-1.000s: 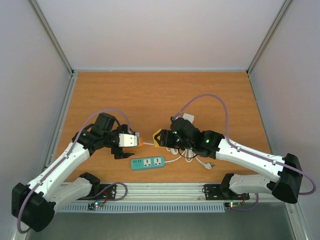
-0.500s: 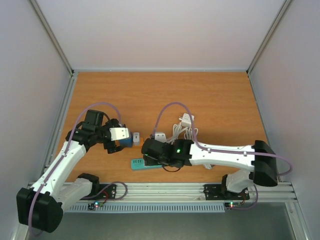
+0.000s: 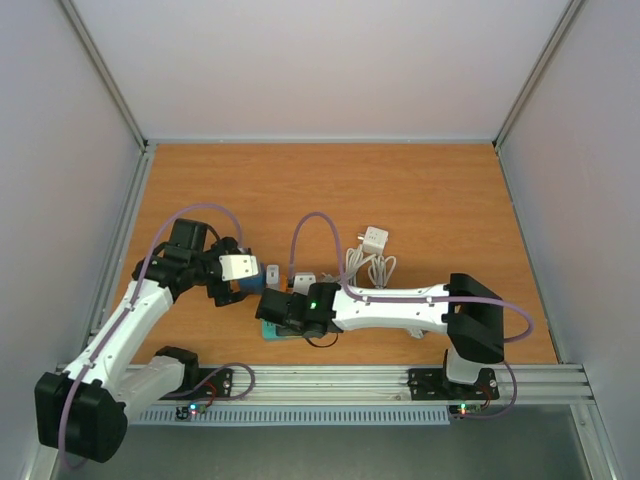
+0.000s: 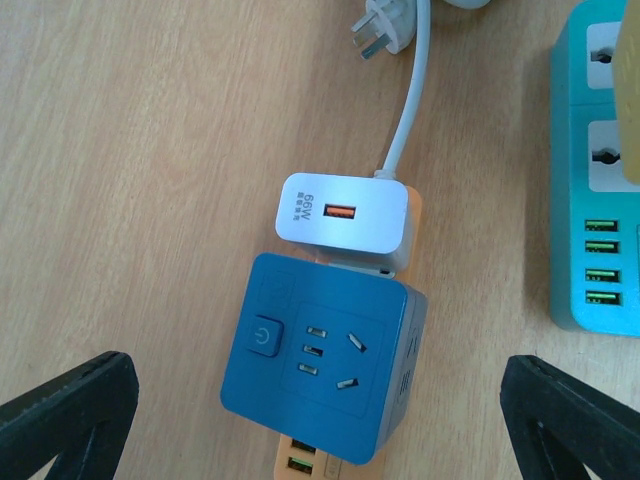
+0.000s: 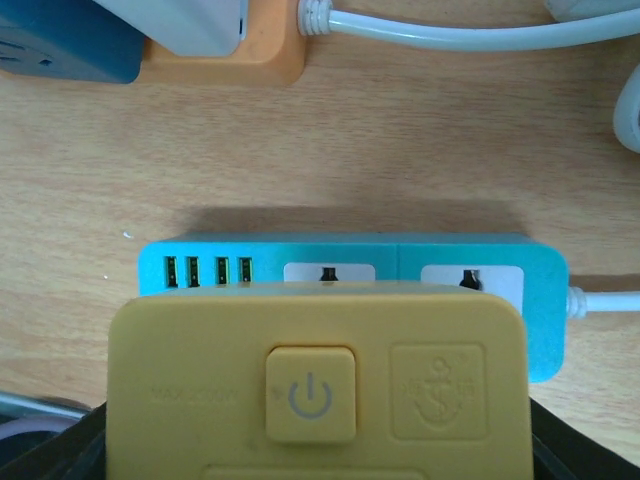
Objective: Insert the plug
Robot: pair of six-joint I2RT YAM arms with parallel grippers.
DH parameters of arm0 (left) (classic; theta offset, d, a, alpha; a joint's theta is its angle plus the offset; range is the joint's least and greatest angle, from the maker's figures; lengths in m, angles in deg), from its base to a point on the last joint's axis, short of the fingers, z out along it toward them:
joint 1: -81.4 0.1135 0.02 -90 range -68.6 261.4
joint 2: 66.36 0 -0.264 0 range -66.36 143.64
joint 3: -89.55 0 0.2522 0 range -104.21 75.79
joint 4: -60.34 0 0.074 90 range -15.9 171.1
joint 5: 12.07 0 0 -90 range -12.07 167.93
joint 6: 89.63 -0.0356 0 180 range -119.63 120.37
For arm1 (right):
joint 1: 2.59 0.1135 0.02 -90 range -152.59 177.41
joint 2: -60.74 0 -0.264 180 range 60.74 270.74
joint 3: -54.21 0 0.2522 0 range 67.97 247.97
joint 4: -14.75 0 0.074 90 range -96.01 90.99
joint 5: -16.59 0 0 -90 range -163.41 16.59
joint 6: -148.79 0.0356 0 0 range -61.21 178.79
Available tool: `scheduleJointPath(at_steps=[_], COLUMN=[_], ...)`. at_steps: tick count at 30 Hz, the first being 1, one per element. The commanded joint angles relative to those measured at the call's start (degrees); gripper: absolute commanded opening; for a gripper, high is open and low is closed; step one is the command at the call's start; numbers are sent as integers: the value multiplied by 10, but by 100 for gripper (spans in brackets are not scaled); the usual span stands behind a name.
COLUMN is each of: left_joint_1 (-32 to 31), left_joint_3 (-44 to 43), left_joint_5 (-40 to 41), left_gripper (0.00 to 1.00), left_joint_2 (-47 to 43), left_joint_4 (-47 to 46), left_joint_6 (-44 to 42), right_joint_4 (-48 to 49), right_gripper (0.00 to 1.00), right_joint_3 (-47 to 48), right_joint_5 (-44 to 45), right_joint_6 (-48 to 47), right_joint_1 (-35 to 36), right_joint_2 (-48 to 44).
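My right gripper [image 5: 320, 455] is shut on a yellow power cube [image 5: 320, 380] with a power button on its face. It holds the cube just above a teal power strip [image 5: 350, 268] with two sockets and several USB ports. In the top view this gripper [image 3: 280, 308] hangs over the strip [image 3: 284, 331] near the table's front edge. My left gripper [image 4: 320, 425] is open. Its fingers [image 4: 65, 410] stand wide on either side of a blue socket cube [image 4: 325, 365] without touching it. A white 66W charger [image 4: 340, 215] lies against the blue cube.
An orange adapter [image 4: 298, 455] shows under the blue cube. A white three-pin plug [image 4: 385, 25] on a white cable lies beyond the charger. A white cube plug [image 3: 375, 240] and coiled white cables [image 3: 368, 268] lie right of centre. Walls enclose the wooden table [image 3: 300, 190].
My right arm has swung left and toward the front edge with the yellow cube, ending over the teal strip. My left gripper drew back a little and now straddles the blue cube.
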Motion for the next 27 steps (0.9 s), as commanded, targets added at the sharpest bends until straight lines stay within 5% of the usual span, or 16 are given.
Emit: scheduleJointPath(at_steps=[1,27], left_joint_1=[4,4], left_joint_3=[8,48], left_joint_5=[-4,-5], left_gripper=[100,100], left_joint_2=[4,-31], left_joint_4=[-11,-22], left_joint_6=[-12,-39], right_joint_4=[-8,-50], right_gripper=[1,1], right_joint_3=[29,59], right_joint_5=[20,38], right_joint_6=[18,31], right_joint_1=[5,6], right_joint_2=[16,69])
